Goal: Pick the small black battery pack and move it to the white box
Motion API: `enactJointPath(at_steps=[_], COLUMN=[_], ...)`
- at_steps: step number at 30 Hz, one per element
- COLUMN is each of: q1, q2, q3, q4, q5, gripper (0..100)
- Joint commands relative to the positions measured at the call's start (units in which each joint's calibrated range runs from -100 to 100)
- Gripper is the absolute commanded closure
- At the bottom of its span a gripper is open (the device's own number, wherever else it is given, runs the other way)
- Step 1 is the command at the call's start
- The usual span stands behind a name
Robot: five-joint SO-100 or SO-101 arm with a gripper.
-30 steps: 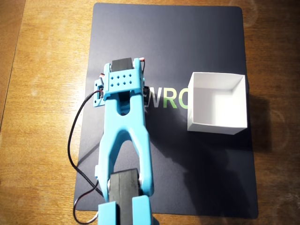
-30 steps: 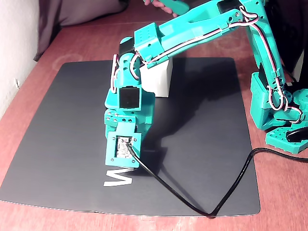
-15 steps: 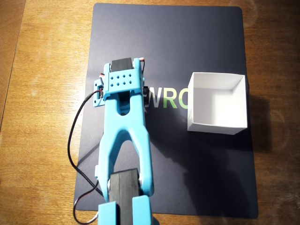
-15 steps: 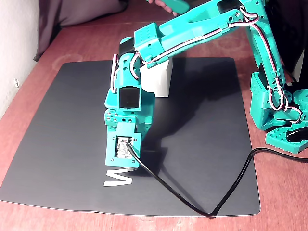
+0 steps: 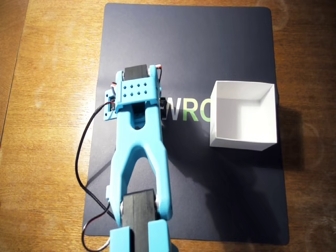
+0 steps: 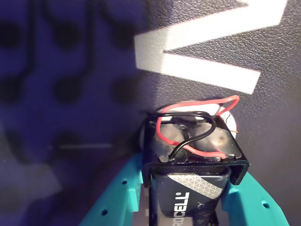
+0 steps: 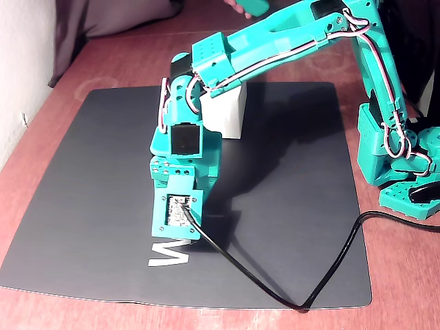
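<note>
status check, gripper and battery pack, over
Gripper down at the mat, fingers either side of the battery pack; grip not confirmed. Pack beside the white W, not lifted. White box empty, path over the mat clear.

I have closed my gripper point(image 7: 180, 237) only the slightest bit further than a second ago.

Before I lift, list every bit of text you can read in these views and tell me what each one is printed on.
"WRO": large letters on the dark mat in the overhead view, the last one partly hidden by the white box.
"W": the same mat print, partly seen in the fixed view and, cropped, in the wrist view.
"ROCELL": white lettering on the small black battery pack between the fingers of the gripper; the start is cut off.
Small board on the wrist: unreadable.
</note>
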Motion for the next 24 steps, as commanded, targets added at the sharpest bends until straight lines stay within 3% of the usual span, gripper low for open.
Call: enactJointPath(at_steps=[1,24], q1=[-0.33,2.84], q2=[-3.21,-17.16], q3=[-0.24,-0.43], q4=[0.86,6.55], q5=[0.65,3.69], gripper=[95,95])
